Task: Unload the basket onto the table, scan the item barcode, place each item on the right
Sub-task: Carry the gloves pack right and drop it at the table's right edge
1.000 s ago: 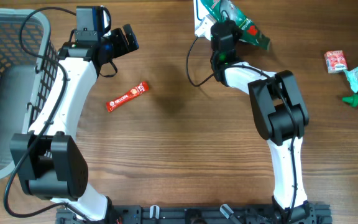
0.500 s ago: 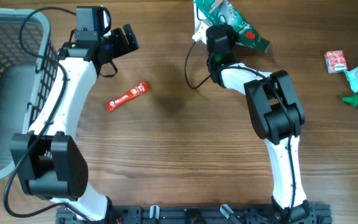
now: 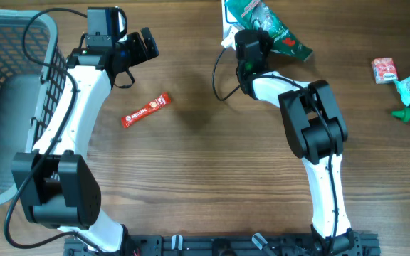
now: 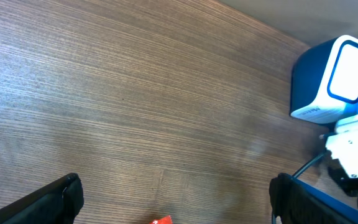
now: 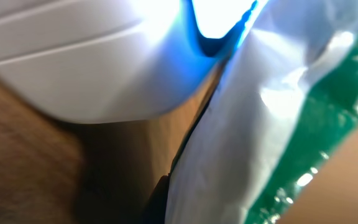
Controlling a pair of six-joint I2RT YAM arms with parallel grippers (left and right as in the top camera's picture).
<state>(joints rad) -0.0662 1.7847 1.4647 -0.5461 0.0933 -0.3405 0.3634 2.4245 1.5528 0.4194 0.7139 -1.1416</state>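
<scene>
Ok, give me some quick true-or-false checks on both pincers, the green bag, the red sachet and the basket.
1. The right pincer is shut on the green bag. True.
2. The left pincer holds the red sachet. False: it is open and empty, and the sachet lies on the table.
3. The green bag is right beside the scanner. True.
4. The basket stands at the table's right edge. False: it is at the left edge.

We note the right gripper [image 3: 250, 37], clamped on the green bag [image 3: 282, 34], has sunk a little over the last second. The bag stayed beside the white scanner [image 3: 225, 30]. The right arm's elbow swung a little toward the left arm's side.
</scene>
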